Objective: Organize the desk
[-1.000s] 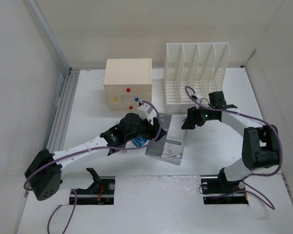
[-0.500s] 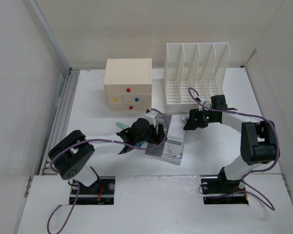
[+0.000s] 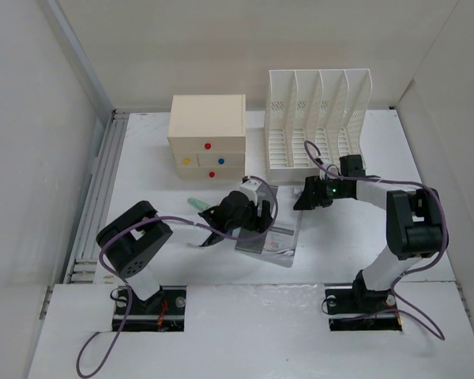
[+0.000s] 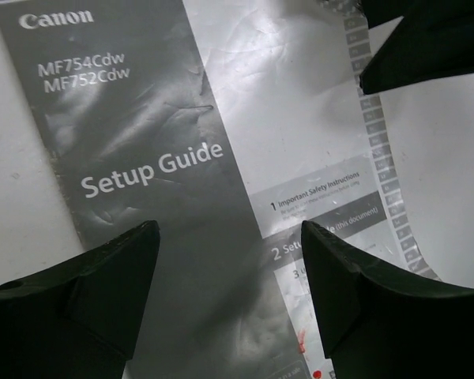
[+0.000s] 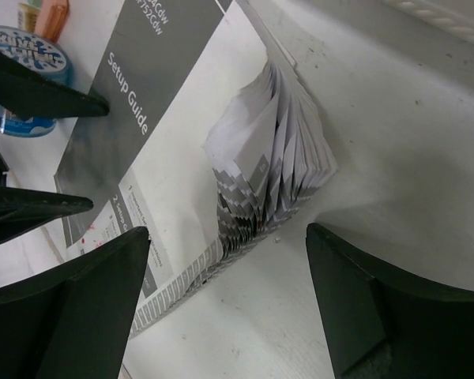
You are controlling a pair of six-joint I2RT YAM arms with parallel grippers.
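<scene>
The desk (image 3: 142, 174) is a white tabletop with pale walls. A grey and white Canon setup guide booklet (image 3: 275, 233) lies flat near the middle. My left gripper (image 3: 257, 215) hangs open just above its cover (image 4: 142, 158), one finger on each side of the grey band. My right gripper (image 3: 302, 197) is open and empty at the booklet's right edge, where the pages (image 5: 276, 150) fan upward. Its black fingers (image 4: 426, 39) show at the top right of the left wrist view. The left gripper's fingers (image 5: 31, 87) show at the left of the right wrist view.
A cream drawer box (image 3: 208, 134) with coloured knobs stands at the back. A white slotted file rack (image 3: 320, 118) stands to its right. A green marker (image 3: 196, 203) lies left of the booklet. A blue tape roll (image 5: 24, 47) and an orange item (image 5: 51, 16) lie near it.
The left arm has folded back at its base, and its gripper has come down over the booklet cover. The right gripper has edged closer to the booklet's fanned edge.
</scene>
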